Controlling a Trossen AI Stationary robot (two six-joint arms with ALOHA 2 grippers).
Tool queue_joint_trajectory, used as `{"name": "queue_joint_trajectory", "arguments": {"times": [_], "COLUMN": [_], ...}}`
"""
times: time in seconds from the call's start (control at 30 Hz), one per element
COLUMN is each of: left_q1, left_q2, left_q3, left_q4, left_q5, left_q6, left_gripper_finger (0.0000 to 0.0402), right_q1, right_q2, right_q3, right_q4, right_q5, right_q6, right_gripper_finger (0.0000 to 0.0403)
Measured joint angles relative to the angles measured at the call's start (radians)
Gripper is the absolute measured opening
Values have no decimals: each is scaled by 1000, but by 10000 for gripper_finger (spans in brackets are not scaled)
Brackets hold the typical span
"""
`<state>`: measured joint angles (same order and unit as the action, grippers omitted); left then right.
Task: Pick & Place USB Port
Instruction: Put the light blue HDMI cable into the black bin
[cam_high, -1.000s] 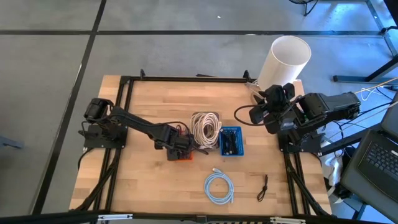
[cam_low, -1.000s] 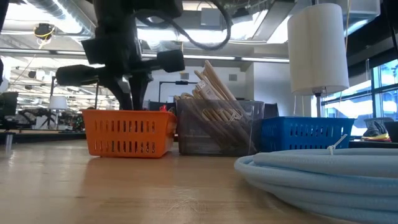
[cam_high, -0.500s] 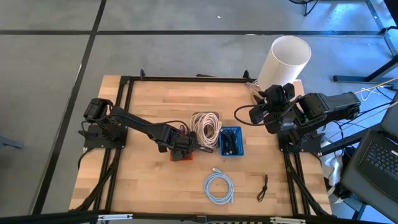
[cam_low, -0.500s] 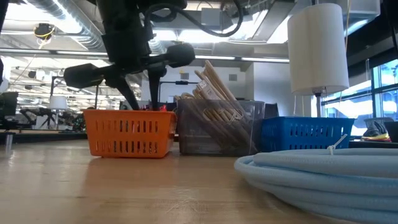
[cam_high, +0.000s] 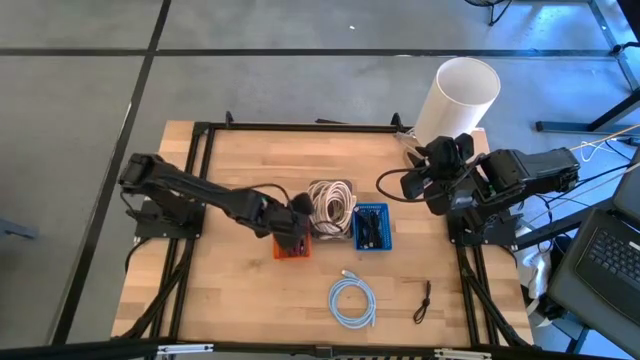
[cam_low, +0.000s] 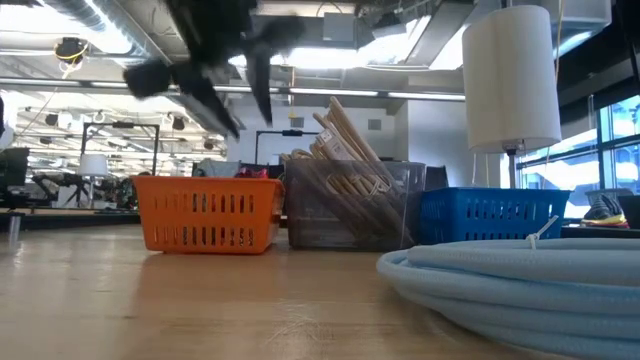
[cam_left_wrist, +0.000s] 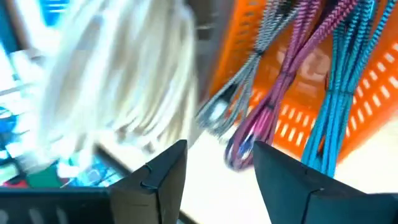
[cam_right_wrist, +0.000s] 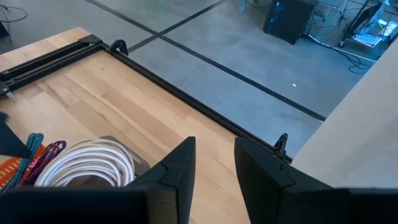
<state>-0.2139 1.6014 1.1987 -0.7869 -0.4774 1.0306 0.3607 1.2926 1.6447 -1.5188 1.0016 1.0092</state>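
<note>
An orange basket (cam_high: 292, 250) stands mid-table and holds braided cables: grey (cam_left_wrist: 249, 68), pink (cam_left_wrist: 273, 93) and blue (cam_left_wrist: 339, 93). I cannot single out a USB port among them. My left gripper (cam_left_wrist: 221, 149) hangs open just above the basket (cam_low: 205, 212), fingers slanting down with nothing between them; the low view shows it (cam_low: 225, 95) clear of the rim. My right gripper (cam_right_wrist: 214, 144) waits raised at the table's right side (cam_high: 410, 183), open and empty.
A white cable coil (cam_high: 330, 203) in a clear container and a blue basket (cam_high: 372, 228) stand just right of the orange basket. A light-blue cable coil (cam_high: 352, 302) and a small black cable (cam_high: 424, 300) lie nearer the front. A white lamp (cam_high: 460, 95) stands at the far right.
My left gripper has opened and risen out of the orange basket, rolling as it went. The braided cables stay in the basket.
</note>
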Motion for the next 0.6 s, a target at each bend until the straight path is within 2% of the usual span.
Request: {"name": "queue_joint_trajectory", "arguments": {"times": [0.13,0.23,0.33,0.47,0.6], "left_q1": [-22,-54,-87,-119,-147], "left_q2": [-109,-176,-217,-232,-214], "left_q3": [22,46,63,78,111], "left_q4": [1,31,128,311,403], "left_q5": [15,110,197,208,184], "left_q6": [-20,-121,-360,-701,-866], "left_gripper_finger": [180,180,180,180,180], "right_q1": [0,0,0,0,-6], "right_q2": [0,0,0,0,0], "right_q3": [0,0,0,0,0], "right_q4": [0,0,0,-1,2], "right_q5": [0,0,0,0,-1], "right_q6": [0,0,0,-13,-42], "right_gripper_finger": [113,113,113,113,113]}}
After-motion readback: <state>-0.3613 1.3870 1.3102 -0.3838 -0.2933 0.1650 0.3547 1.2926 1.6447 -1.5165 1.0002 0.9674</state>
